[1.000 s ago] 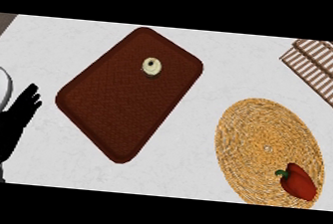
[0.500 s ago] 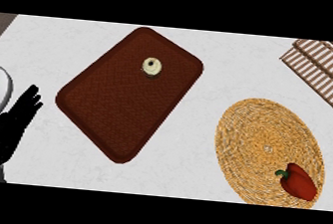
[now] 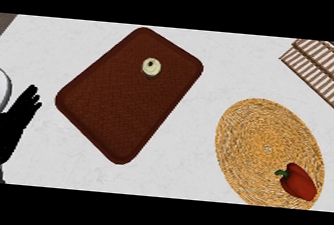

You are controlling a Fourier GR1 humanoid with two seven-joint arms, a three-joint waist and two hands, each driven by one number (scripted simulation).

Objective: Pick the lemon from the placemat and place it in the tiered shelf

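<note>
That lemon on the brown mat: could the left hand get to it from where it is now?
Probably yes. The left hand rests open at the view's left edge, and only bare white counter and brown placemat lie between it and the lemon; whether the arm stretches that far I cannot tell.

red pepper (image 3: 298,181) | on round woven mat (image 3: 264,138) | white counter (image 3: 194,177)

Tiered shelf (image 3: 323,73) cut off by the right edge.

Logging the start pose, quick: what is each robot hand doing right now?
Left robot hand: open, fingers up, resting at the view's left edge, holding nothing.
Right robot hand: not in view.
</note>
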